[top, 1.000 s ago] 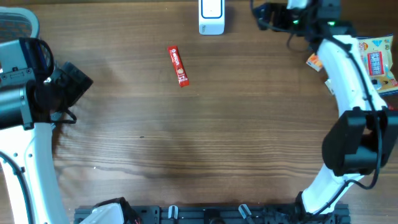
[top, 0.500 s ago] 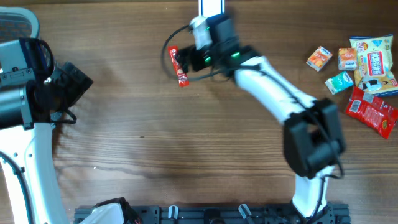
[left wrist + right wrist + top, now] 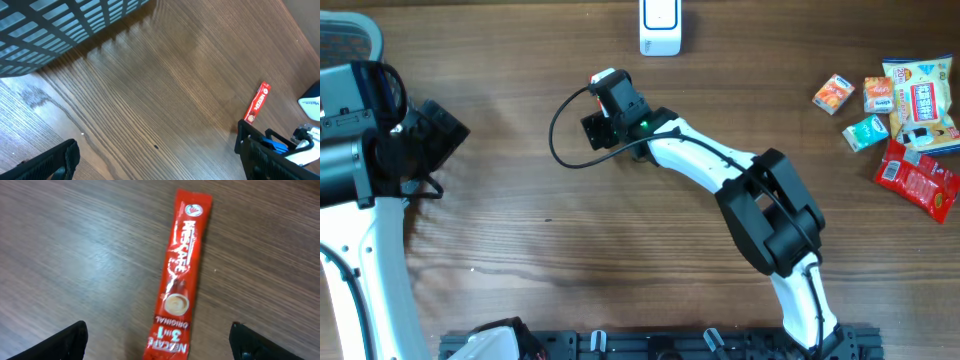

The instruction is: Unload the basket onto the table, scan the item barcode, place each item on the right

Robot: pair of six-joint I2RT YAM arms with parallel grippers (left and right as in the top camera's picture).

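Note:
A red Nescafe sachet (image 3: 180, 280) lies flat on the wooden table, its printed face up; no barcode shows on this side. My right gripper (image 3: 160, 347) hovers right above it, open, with one black finger on each side of the sachet's near end and not touching it. In the overhead view the right gripper (image 3: 603, 118) covers the sachet. The white scanner (image 3: 660, 28) stands at the table's back edge. My left gripper (image 3: 445, 130) rests open at the far left with nothing in it. From the left wrist view the sachet (image 3: 257, 102) shows far off.
Several snack packets (image 3: 910, 110) lie spread out side by side at the back right. A grey mesh basket (image 3: 60, 30) stands at the back left, beside the left arm. A black cable (image 3: 560, 140) loops out from the right wrist.
My right arm has swung from the back right corner across to the sachet and now hangs over it, jaws slightly narrower. The left arm has not moved.

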